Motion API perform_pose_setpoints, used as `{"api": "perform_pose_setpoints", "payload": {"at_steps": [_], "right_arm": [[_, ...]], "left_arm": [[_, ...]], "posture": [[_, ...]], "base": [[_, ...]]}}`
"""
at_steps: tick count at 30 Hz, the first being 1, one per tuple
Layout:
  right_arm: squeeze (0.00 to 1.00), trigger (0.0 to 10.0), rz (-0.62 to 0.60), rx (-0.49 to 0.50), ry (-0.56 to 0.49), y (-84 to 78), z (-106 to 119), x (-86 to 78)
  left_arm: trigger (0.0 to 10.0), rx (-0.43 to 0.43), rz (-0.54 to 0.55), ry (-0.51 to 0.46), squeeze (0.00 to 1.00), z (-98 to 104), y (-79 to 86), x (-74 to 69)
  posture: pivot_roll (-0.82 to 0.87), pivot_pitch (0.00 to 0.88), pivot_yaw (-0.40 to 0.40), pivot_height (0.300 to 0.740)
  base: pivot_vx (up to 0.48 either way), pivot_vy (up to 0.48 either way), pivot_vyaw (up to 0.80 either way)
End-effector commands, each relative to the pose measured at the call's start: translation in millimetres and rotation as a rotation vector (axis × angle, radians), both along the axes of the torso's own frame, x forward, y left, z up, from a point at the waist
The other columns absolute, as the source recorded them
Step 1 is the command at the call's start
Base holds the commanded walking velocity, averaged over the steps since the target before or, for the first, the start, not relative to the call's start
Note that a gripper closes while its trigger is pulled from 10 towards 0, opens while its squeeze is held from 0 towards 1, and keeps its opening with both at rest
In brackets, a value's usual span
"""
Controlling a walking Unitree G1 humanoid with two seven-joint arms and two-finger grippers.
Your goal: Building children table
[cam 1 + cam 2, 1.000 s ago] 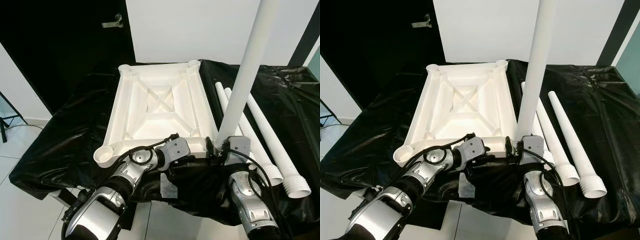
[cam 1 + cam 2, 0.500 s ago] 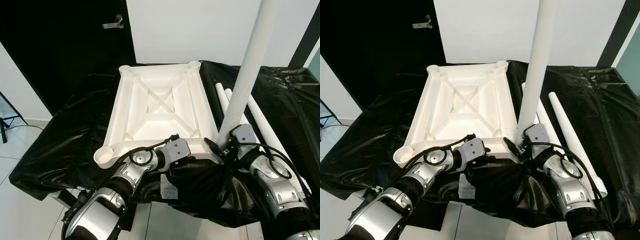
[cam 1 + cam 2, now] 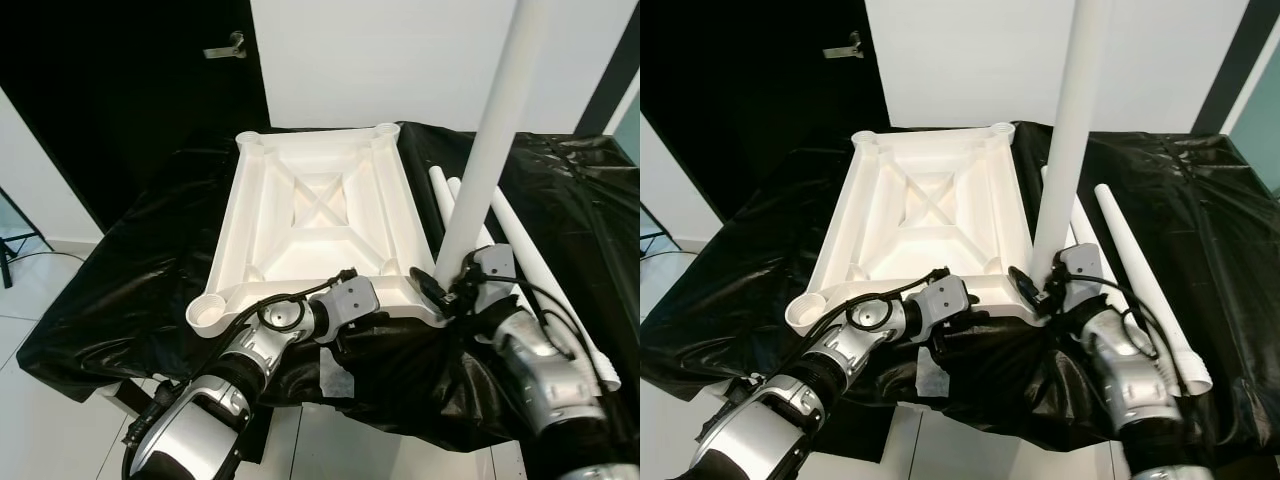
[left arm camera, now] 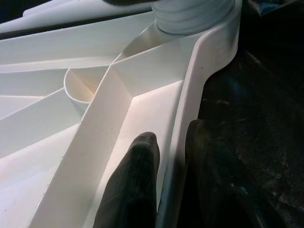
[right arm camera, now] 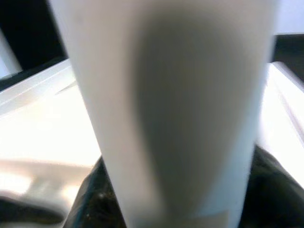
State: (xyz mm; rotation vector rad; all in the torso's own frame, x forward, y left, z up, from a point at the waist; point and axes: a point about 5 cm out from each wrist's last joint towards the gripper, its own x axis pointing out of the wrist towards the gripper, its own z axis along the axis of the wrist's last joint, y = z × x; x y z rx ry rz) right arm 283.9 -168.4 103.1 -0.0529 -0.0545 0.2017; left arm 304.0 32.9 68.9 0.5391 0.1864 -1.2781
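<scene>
My left gripper point(image 4: 164, 156) pinches the near rim of the tabletop point(image 3: 318, 215), which lies upside down on the black sheet point(image 3: 130, 270): one finger inside the rim, one outside. The top looks like light, stiff, ribbed plastic, and I judge the rim a sound hold. My right gripper point(image 3: 452, 290) clasps the upright leg point(image 3: 490, 150) low, just above the near right corner socket. I judge the leg hollow, light and smooth, so gripping low should limit slip and sway. More legs point(image 3: 1140, 280) lie beside it.
</scene>
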Motion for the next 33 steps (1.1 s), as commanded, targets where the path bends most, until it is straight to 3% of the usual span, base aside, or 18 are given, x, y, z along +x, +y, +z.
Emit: {"api": "perform_pose_setpoints", "payload": {"at_steps": [1, 2, 4, 13, 14, 15, 16, 21, 22, 26, 33], "right_arm": [[0.00, 0.0, -0.236, 0.004, 0.049, -11.5, -15.1, -9.5], [0.00, 0.0, -0.236, 0.004, 0.049, -11.5, -15.1, -9.5], [0.00, 0.0, -0.357, 0.015, 0.067, -7.9, -19.5, -19.9], [0.00, 0.0, -0.428, -0.027, 0.053, -10.6, -15.8, -17.7], [1.00, 6.0, -0.393, -0.015, 0.041, -7.5, -13.0, -15.2], [1.00, 6.0, -0.393, -0.015, 0.041, -7.5, -13.0, -15.2], [1.00, 10.0, -0.348, -0.013, 0.027, -2.8, -9.5, -12.9], [1.00, 10.0, -0.224, -0.068, -0.002, 10.7, -3.2, -8.2], [0.00, 10.0, -0.161, -0.125, -0.045, 16.0, 2.4, -8.2], [0.00, 10.0, 0.008, -0.222, -0.122, 26.3, 15.2, -8.6], [0.00, 10.0, 0.094, -0.249, -0.084, 23.5, 14.7, -5.7]], "left_arm": [[10.0, 0.170, -0.046, 0.228, 0.00, -50.4, 16.5, -31.1], [10.0, 0.170, -0.046, 0.228, 0.00, -50.4, 16.5, -31.1], [10.0, 0.169, -0.046, 0.227, 0.00, -50.0, 16.8, -30.9], [10.0, 0.174, -0.052, 0.231, 0.00, -50.8, 16.9, -31.8], [10.0, 0.173, -0.052, 0.230, 0.00, -50.3, 15.9, -31.3], [10.0, 0.173, -0.052, 0.230, 0.00, -50.3, 15.9, -31.3], [10.0, 0.171, -0.052, 0.228, 0.00, -49.7, 14.8, -30.9], [10.0, 0.168, -0.052, 0.228, 0.00, -49.4, 12.9, -30.9], [10.0, 0.169, -0.053, 0.229, 0.00, -49.8, 12.7, -31.3], [10.0, 0.171, -0.056, 0.231, 0.00, -50.8, 12.8, -32.4], [10.0, 0.170, -0.056, 0.231, 0.00, -50.8, 11.9, -32.5]], "posture": [[-0.03, 0.000, 0.017, 0.740], [-0.03, 0.000, 0.017, 0.740], [-0.03, 0.000, 0.020, 0.740], [-0.04, 0.000, 0.024, 0.740], [-0.04, 0.000, 0.022, 0.740], [-0.04, 0.000, 0.022, 0.740], [-0.04, 0.000, 0.019, 0.740], [-0.05, 0.000, 0.016, 0.740], [-0.05, 0.000, 0.016, 0.740], [-0.05, 0.000, 0.014, 0.740], [-0.05, 0.000, 0.009, 0.740]], "base": [[0.000, 0.000, 0.00], [0.000, 0.000, 0.00], [0.000, 0.000, 0.00], [0.000, 0.000, 0.00], [0.000, 0.000, 0.00], [0.000, 0.000, 0.00], [0.000, 0.000, 0.00], [0.000, 0.000, 0.00], [0.000, 0.000, 0.00], [0.000, 0.000, 0.00], [0.000, 0.000, 0.00]]}}
